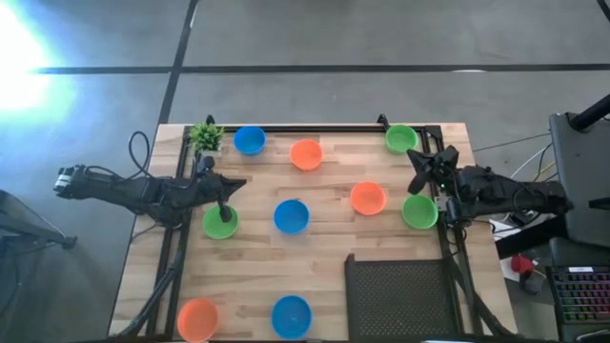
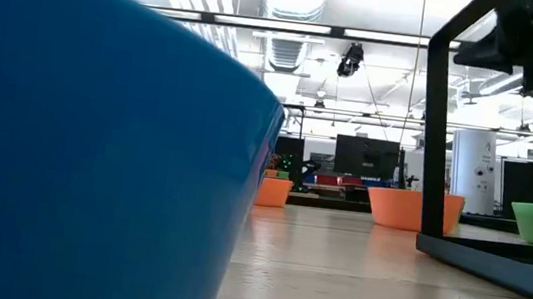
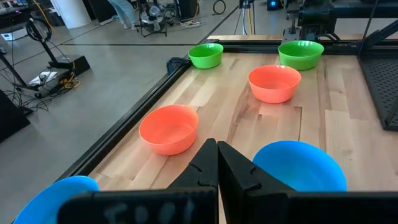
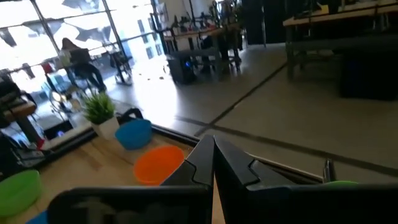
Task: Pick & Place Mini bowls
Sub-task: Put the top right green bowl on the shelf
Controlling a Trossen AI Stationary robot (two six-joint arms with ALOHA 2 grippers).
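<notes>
You have nine mini bowls spread over the wooden table (image 1: 324,257), all resting on it and none held.

In the high view, along the far edge sit a blue bowl (image 1: 249,140) just beside the small potted plant (image 1: 205,136), an orange bowl (image 1: 306,153) near the middle, and a green bowl (image 1: 400,138) at the far right corner. In the middle band you see a green bowl (image 1: 220,222) on the left, a blue bowl (image 1: 292,216) at the centre, an orange bowl (image 1: 367,198) to its right, and a green bowl (image 1: 419,211) at the right edge. At the near edge lie an orange bowl (image 1: 197,319) and a blue bowl (image 1: 291,315); that near blue one fills the left of the low view. A dark mesh panel (image 1: 400,295) covers the near right corner.

Your left gripper (image 1: 225,204) reaches in from the left side and is held high above the table, beyond the far rim of the left green bowl, its fingers (image 3: 208,165) pressed together and holding nothing. Your right gripper (image 1: 416,158) is moving at the right edge between the two right-hand green bowls, its fingers (image 4: 208,158) likewise pressed together and empty.
</notes>
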